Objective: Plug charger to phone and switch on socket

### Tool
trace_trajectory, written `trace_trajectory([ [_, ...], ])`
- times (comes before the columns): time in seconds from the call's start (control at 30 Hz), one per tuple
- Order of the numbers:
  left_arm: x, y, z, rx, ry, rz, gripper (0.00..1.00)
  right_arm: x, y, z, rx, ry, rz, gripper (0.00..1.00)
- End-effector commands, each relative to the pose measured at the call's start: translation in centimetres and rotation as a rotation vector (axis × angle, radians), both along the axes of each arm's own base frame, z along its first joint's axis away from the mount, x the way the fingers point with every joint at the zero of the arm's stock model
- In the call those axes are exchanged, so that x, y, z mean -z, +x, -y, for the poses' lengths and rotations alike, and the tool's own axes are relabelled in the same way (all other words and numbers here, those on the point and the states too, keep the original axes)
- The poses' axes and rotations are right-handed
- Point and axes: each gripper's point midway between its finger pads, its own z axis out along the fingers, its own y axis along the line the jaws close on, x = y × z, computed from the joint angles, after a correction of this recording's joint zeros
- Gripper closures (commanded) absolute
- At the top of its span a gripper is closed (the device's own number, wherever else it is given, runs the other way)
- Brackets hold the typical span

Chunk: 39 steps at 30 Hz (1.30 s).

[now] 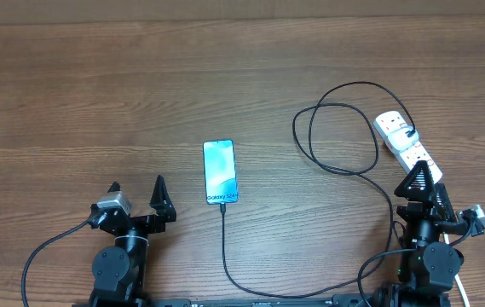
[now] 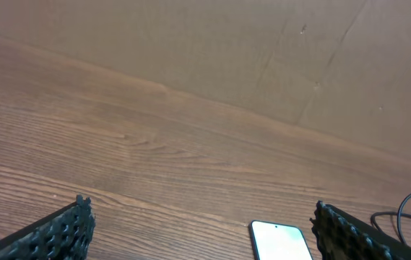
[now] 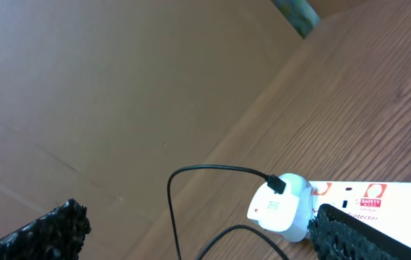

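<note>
My left claw (image 1: 136,182) and right claw (image 1: 421,182) gape wide, empty; the charger (image 1: 224,247) meets the phone (image 1: 219,170) at its 6 o'clock end, so I'd squarely press the switch on the socket (image 1: 404,141), 11 o'clock of my right claw.

The Galaxy S24 phone (image 1: 219,172) lies face up near the middle of the wooden table (image 1: 97,85). The black charger cable (image 1: 223,239) meets its 6 o'clock end, then loops toward the white power strip (image 1: 404,141) at 3 o'clock. The left gripper (image 1: 136,183), fingers spread, sits at 8 o'clock from the phone. The right gripper (image 1: 421,181) sits at 4 o'clock, at the strip's near end.
</note>
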Motion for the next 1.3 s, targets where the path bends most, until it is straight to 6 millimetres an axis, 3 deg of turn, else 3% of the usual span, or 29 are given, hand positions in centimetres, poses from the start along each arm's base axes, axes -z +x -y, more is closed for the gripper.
trace_trajectory([
  [0.0,0.2,0.0,0.0,0.003,-0.007,-0.001,0.01,0.2,0.2,-0.7,-0.029,-0.015,-0.001,0.00],
  [0.1,0.2,0.0,0.0,0.003,-0.007,-0.001,0.00,0.2,0.2,-0.9,-0.036,-0.105,-0.030,0.00],
  [0.3,0.2,0.0,0.0,0.003,-0.007,-0.001,0.01,0.6,0.8,-3.7,-0.201,-0.652,-0.166,0.00],
  [1.27,-0.3,-0.1,0.0,0.002,-0.010,0.020,0.01,0.6,0.9,-4.1,-0.219,-0.665,-0.162,0.00],
])
